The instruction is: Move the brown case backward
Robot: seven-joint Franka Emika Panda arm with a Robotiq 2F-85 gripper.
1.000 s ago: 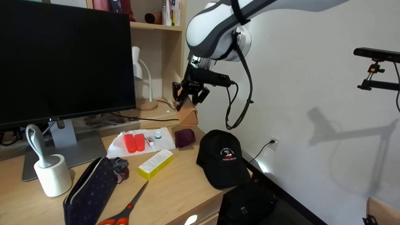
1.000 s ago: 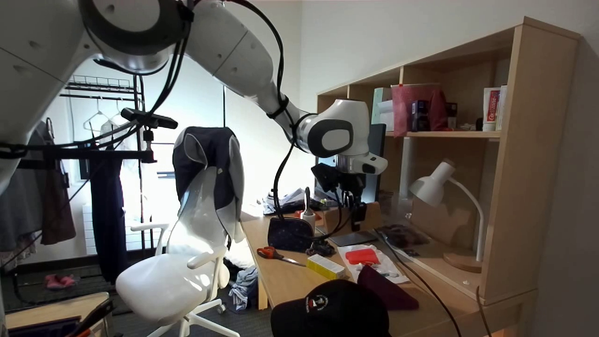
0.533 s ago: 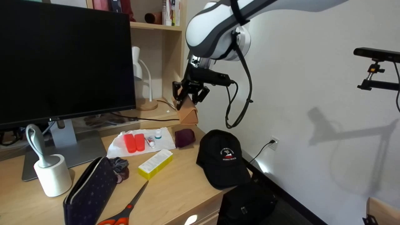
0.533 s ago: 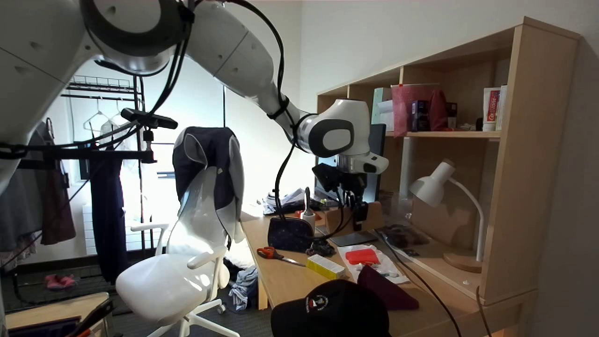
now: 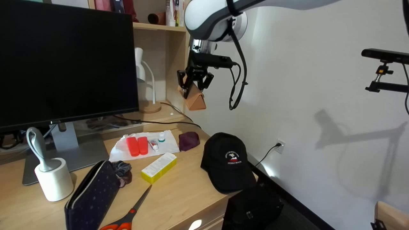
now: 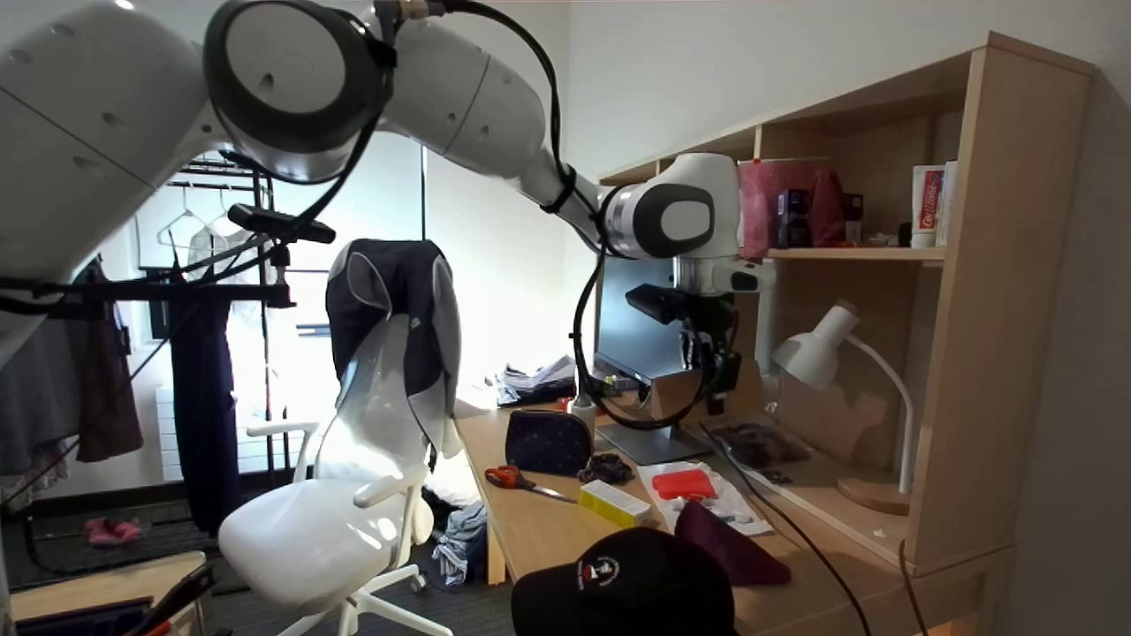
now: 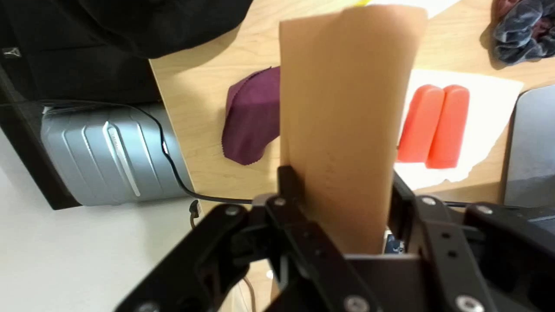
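Note:
The brown case [image 5: 196, 100] is a tan, flat-sided case held in the air above the back corner of the desk. My gripper [image 5: 193, 90] is shut on it, with one finger on each side. In the wrist view the case [image 7: 347, 108] stands out lengthwise from between the fingers of the gripper [image 7: 342, 186] and hides part of the desk. In an exterior view the case [image 6: 670, 395] is partly hidden behind the gripper and a cable loop. It hangs clear of the desk top.
Below are a maroon cloth piece [image 5: 189, 141], a white sheet with red items [image 5: 138, 146], a yellow box [image 5: 159, 167] and a black cap [image 5: 228, 163]. A monitor [image 5: 67, 64], a lamp [image 6: 817, 349] and a shelf unit [image 6: 1016, 309] stand close by. A black cable [image 5: 153, 122] crosses behind.
Over the last half second my gripper has risen with the brown case in it, and moved toward the shelf side. Before that it hardly moved. The items on the desk have not moved.

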